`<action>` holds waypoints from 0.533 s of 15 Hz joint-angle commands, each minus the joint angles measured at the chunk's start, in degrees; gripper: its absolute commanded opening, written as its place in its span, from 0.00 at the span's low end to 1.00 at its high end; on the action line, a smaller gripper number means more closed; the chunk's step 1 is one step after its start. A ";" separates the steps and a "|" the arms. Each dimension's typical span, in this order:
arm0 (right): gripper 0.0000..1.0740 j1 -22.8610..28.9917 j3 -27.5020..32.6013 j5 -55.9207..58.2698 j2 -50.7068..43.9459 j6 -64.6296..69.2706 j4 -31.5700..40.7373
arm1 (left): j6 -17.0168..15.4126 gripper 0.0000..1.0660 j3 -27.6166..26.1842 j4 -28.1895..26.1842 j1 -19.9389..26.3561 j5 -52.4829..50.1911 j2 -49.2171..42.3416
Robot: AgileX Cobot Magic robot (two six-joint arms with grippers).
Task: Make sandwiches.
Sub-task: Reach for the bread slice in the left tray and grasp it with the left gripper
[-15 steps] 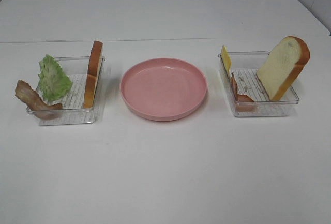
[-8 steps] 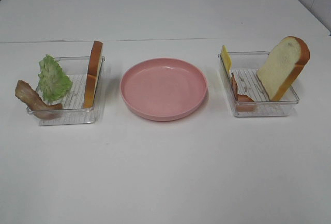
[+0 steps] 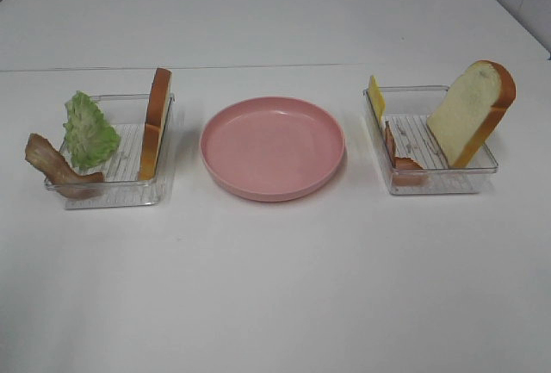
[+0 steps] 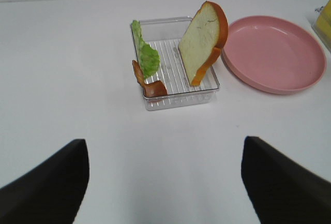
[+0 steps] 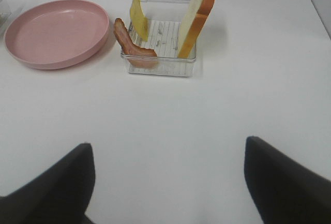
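The sandwich parts stand apart in two clear trays. The left tray (image 3: 108,194) holds a green lettuce leaf (image 3: 89,132), a brown bacon strip (image 3: 52,164) hanging over its rim and a bread slice (image 3: 155,123) on edge. The right tray (image 3: 435,185) holds a yellow cheese square (image 3: 376,97), a bacon strip (image 3: 399,156) and a leaning bread slice (image 3: 472,113). My left gripper (image 4: 163,146) is open and empty, well short of the left tray (image 4: 178,99). My right gripper (image 5: 168,146) is open and empty, well short of the right tray (image 5: 160,66). Neither gripper shows in the exterior view.
A pink round plate (image 3: 272,146) with nothing on it sits between the two trays on the white table. It also shows in the left wrist view (image 4: 274,53) and in the right wrist view (image 5: 54,30).
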 commanded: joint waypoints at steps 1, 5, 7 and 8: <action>0.70 -0.40 0.17 -0.40 -0.74 -0.34 -0.17 | 0.00 0.72 -6.25 -1.55 0.23 -0.34 13.06; 0.70 -0.40 0.17 -0.40 -0.74 -0.34 -0.17 | 0.00 0.72 -19.08 -4.01 0.23 6.13 33.06; 0.70 -0.40 0.17 -0.40 -0.74 -0.34 -0.17 | 0.00 0.72 -30.77 -4.87 0.23 13.64 47.96; 0.70 -0.40 0.17 -0.40 -0.74 -0.34 -0.17 | 0.00 0.72 -34.15 -4.87 0.23 15.64 51.80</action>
